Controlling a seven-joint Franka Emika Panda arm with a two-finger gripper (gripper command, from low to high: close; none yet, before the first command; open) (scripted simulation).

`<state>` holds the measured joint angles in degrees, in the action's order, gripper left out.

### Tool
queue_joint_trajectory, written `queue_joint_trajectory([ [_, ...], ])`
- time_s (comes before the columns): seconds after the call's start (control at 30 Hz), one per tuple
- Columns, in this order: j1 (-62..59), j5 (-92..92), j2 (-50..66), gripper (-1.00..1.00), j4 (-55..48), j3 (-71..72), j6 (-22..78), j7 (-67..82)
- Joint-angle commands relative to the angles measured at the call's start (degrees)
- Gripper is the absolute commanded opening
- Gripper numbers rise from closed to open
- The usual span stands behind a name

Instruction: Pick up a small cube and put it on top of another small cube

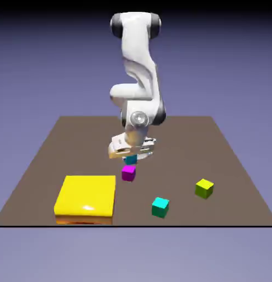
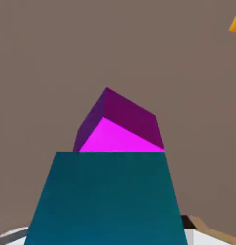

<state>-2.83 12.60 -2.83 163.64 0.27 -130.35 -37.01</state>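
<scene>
Cyan cube (image 1: 130,160) hanging above magenta cube (image 1: 128,173)
Gripper (image 1: 131,155) is pinching the cyan cube; yellow block (image 1: 86,198) is lying at 8 o'clock.

A flat brown counter (image 1: 60,143) lies before a plain blue-violet backdrop (image 1: 44,66) that darkens toward the top, and a paler violet band runs below the counter's near edge.

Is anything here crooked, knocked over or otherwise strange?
Nothing stands out. The gripper holds the cyan cube just above the magenta cube; the yellow block, teal cube and yellow-green cube sit flat on the table.
</scene>
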Motion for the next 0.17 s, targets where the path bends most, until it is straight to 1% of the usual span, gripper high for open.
queue_joint_trajectory([
  [0.0, -0.1, 0.9, 1.8, -1.0, 0.8, -0.2, -2.5, -0.6],
  [0.03, -0.2, 1.3, 2.6, -1.0, 1.1, -0.3, -3.7, -0.8],
  [0.07, -0.2, 1.3, 2.6, 1.0, 1.1, -0.3, -3.7, -0.8],
  [0.1, -0.2, 1.3, 2.6, 1.0, 1.1, -0.3, -3.7, -0.8],
  [0.13, 0.0, 0.6, 0.9, 1.0, 0.4, -0.1, -1.2, -0.4],
])
